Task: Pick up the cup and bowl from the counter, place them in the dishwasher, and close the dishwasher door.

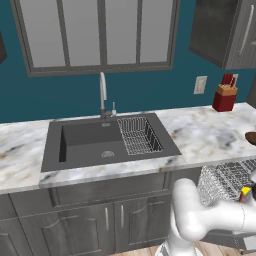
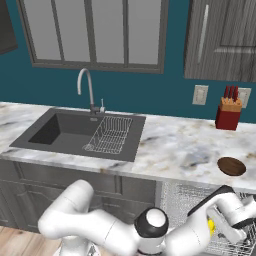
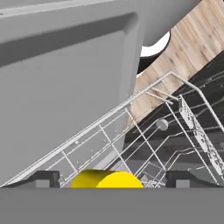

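Two dark fingertips (image 3: pixel 46 178) of the tool (image 3: pixel 111 181) stand wide apart at the bottom of the hand view, and the yellow cup (image 3: pixel 107 179) sits between them with a gap on either side, so the tool is released and grasping nothing. In the right base view the tool (image 2: pixel 225 227) hangs low over the silver wire rack (image 2: pixel 187 200) of the dishwasher, with a patch of the yellow cup (image 2: pixel 212 227) showing just beside it. From the left base view the cup (image 1: pixel 245 192) shows as a spot of yellow and red at the picture's right edge. Just ahead of the tool in the hand view the rack wires (image 3: pixel 175 131) spread out, with a flat grey panel (image 3: pixel 65 87) rising beyond them and wooden floor (image 3: pixel 197 48) past that.

Above the tool and a little further back, the dark brown bowl (image 2: pixel 231 166) lies on the marble counter (image 2: pixel 175 145), near its front edge and well apart from the cup. Further back along the counter stands the red knife block (image 2: pixel 227 114) against the teal wall (image 2: pixel 150 95). Away to the tool's left, the dark sink (image 2: pixel 65 131) holds a small wire basket (image 2: pixel 110 134), with the tap (image 2: pixel 87 90) behind it and the window (image 2: pixel 100 32) above.
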Controlling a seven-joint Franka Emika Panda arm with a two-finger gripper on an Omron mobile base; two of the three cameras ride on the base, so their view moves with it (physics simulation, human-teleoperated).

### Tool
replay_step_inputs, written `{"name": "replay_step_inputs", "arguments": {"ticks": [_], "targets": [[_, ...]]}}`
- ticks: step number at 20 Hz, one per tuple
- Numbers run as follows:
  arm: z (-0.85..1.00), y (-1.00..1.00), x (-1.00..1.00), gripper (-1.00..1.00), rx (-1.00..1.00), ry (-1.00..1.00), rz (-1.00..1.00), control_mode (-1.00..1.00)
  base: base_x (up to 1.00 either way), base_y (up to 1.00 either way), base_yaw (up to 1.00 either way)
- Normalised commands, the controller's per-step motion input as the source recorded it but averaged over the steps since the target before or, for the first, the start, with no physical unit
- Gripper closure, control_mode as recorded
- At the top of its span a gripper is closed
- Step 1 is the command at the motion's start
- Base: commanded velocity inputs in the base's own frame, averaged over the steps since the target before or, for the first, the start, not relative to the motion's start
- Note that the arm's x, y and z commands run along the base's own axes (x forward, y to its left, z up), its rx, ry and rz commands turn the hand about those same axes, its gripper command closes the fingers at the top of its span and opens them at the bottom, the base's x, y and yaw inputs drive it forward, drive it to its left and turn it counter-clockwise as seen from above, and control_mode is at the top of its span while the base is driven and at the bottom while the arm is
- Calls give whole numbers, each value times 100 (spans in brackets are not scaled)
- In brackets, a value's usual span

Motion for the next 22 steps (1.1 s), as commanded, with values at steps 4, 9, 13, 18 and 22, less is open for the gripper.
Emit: {"name": "replay_step_inputs", "arguments": {"ticks": [4, 9, 13, 18, 22], "targets": [[70, -1, -2, -100, 0, -9, 0, -100, 0, 0, 0], [25, 0, -1, -100, -4, -1, 1, -100, 0, 0, 0], [40, 0, -12, -100, -11, -2, 1, -100, 0, 0, 0], [56, 0, -21, -100, -9, -4, 0, -100, 0, 0, 0], [56, 0, -27, -100, -6, -5, 0, -100, 0, 0, 0]]}}
